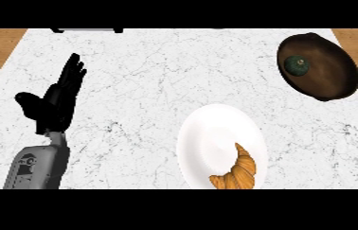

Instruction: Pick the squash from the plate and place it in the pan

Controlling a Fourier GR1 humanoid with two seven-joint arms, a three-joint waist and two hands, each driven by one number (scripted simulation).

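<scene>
A dark green round squash (297,66) lies inside the dark brown pan (328,75) at the upper right of the counter. The white plate (213,134) sits at the lower middle and carries a golden croissant (239,172) at its lower right. My left hand (54,99) rests open at the left edge of the view, fingers straight and pointing up, thumb out to the left, far from both plate and pan. My right hand shows nowhere in the head view.
The white marble counter (154,77) spreads between my left hand and the plate. A dark-edged object (87,30) lies along the counter's far edge at upper left. Wooden surface (8,42) shows past the counter's upper corners.
</scene>
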